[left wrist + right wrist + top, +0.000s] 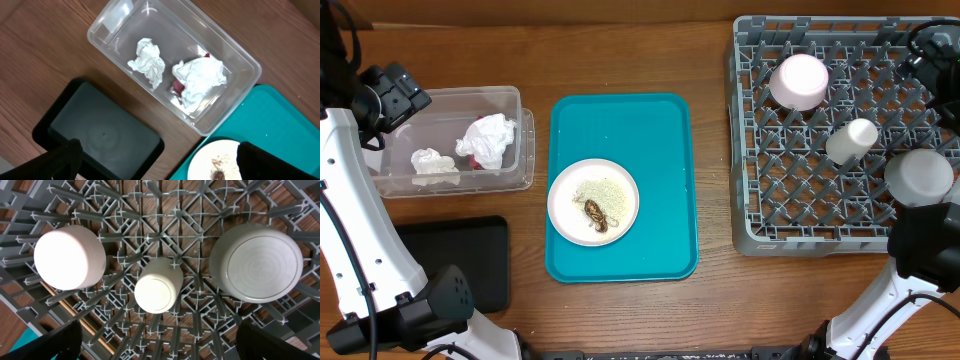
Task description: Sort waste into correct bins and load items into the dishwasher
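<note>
Tissues [490,138] lie in the clear tub [527,150]; plate [558,205] sits on teal tray [670,150].

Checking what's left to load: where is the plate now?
In the overhead view, the plate sits on the teal tray mid-table, clear tub to its left, dish rack to its right.

A teal tray [665,150] lies flat on a brown wooden table [620,50], about midway across it. The tray is rectangular with rounded corners and a low raised rim, its long sides running front to back. Its surface is smooth and slightly glossy. The table's grain runs left to right in darker and lighter streaks. A paler strip [570,8] runs along the table's far edge; what it is cannot be told.
</note>
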Controlling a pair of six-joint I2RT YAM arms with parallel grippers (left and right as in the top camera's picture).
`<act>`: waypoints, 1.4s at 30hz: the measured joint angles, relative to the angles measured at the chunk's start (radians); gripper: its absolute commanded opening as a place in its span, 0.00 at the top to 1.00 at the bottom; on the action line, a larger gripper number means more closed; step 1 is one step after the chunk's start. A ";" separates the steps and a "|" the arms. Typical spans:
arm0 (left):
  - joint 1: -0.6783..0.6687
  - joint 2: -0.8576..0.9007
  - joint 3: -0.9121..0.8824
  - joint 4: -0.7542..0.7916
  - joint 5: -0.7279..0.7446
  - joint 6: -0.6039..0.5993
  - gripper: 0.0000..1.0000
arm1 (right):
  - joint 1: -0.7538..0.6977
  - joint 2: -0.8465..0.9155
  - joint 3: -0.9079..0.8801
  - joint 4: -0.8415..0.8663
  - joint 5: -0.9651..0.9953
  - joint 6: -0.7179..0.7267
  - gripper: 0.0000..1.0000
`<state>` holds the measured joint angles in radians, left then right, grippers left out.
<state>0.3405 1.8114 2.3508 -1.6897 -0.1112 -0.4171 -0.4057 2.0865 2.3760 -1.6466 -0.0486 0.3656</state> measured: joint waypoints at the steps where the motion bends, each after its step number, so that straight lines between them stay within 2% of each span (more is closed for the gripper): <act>1: 0.000 0.000 0.000 0.001 0.010 0.000 0.00 | 0.000 0.000 0.000 -0.001 0.000 0.000 0.00; 7: 0.000 0.000 0.000 0.008 0.156 -0.003 0.00 | 0.000 0.000 0.000 0.000 0.000 0.000 0.00; 12: -0.015 0.000 -0.012 0.002 0.459 0.058 0.00 | 0.000 0.000 0.000 0.000 0.000 0.000 0.00; 15: -0.080 0.000 -0.026 0.003 0.616 0.138 0.00 | 0.000 0.000 0.000 0.001 0.000 0.000 0.00; 18: -0.213 0.000 -0.043 0.003 0.663 0.186 0.00 | 0.000 0.000 0.000 0.000 0.000 0.000 0.00; 22: -0.428 0.000 -0.084 0.005 0.549 0.155 0.00 | 0.000 0.000 0.000 0.000 0.000 0.000 0.00; 27: -0.678 0.000 -0.190 0.018 0.243 -0.038 0.00 | 0.000 0.000 0.000 0.000 -0.001 0.000 0.00; 30: -0.790 0.000 -0.250 0.084 0.116 -0.116 0.00 | 0.000 0.000 0.000 0.000 -0.001 0.000 0.00; 35: -0.905 0.000 -0.316 0.224 0.037 -0.172 0.00 | 0.000 0.000 0.000 0.000 -0.002 0.000 0.00; 42: -0.964 0.000 -0.505 0.422 0.016 -0.200 0.00 | 0.000 0.000 0.000 0.000 -0.003 0.000 0.00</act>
<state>-0.6235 1.8114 1.8462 -1.2678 -0.0956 -0.6174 -0.4057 2.0865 2.3760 -1.6466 -0.0521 0.3660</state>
